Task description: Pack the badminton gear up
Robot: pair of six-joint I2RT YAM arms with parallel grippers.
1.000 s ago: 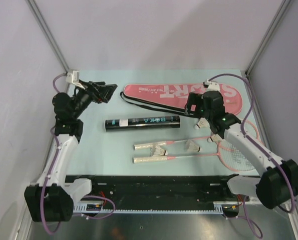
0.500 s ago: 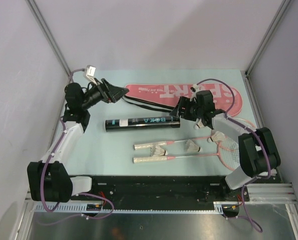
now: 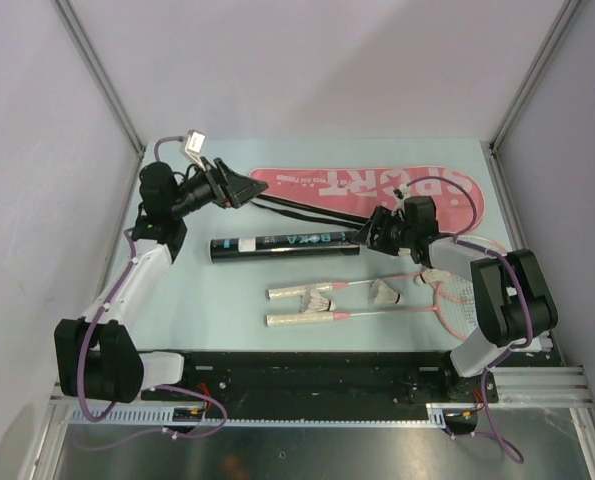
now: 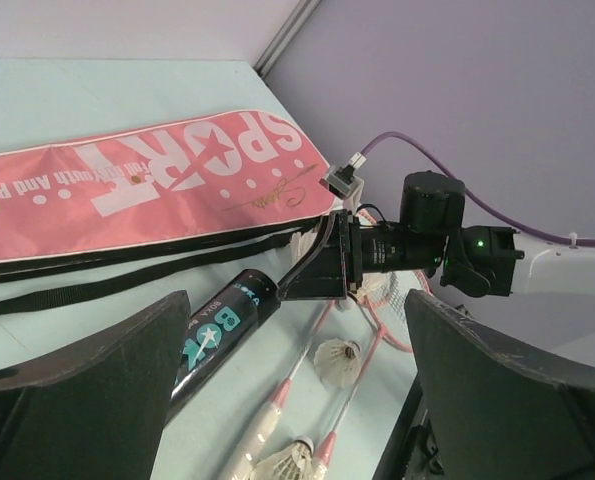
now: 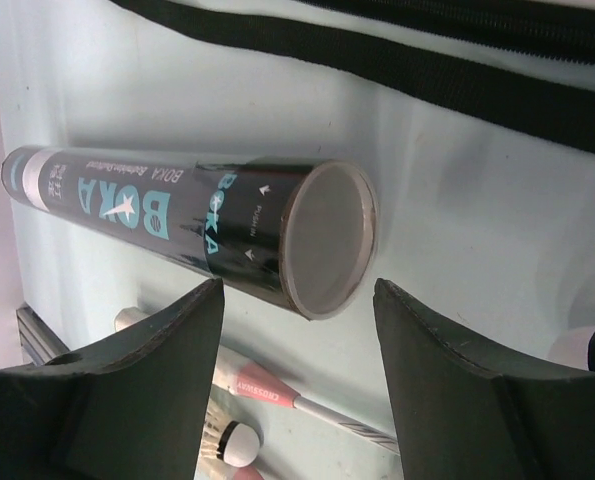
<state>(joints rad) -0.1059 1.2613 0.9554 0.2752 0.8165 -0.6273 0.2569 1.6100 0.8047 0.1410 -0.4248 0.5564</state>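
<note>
- Nearest the arms, the two rackets (image 3: 297, 319) lie side by side on the table (image 3: 207, 290), handles to the left and heads at the right edge. Neither is in the bag.
- The shuttlecocks (image 3: 322, 302) are loose: two sit among the racket shafts and a third lies by the racket heads, close to the right arm. None is in the tube.
- Just behind the rackets, the tube (image 3: 285, 244) lies on its side. In the right wrist view its right end looks capped.
- The right hand (image 3: 367, 237) is low at that capped end, fingers apart on either side of it and gripping nothing. Whether a finger touches the tube cannot be told.
- The left hand (image 3: 245, 187) hangs over the bag's narrow left end, fingers spread wide and empty.
- Farthest back, the bag (image 3: 377, 185) lies flat with its lettering up. Its strap (image 3: 297, 208) trails in front, between bag and tube. Whether the zip is open cannot be told.
- My reading is that nothing is packed yet. The tube has to be opened and filled with the shuttlecocks, the bag opened, and the rackets and tube slid in.
</note>
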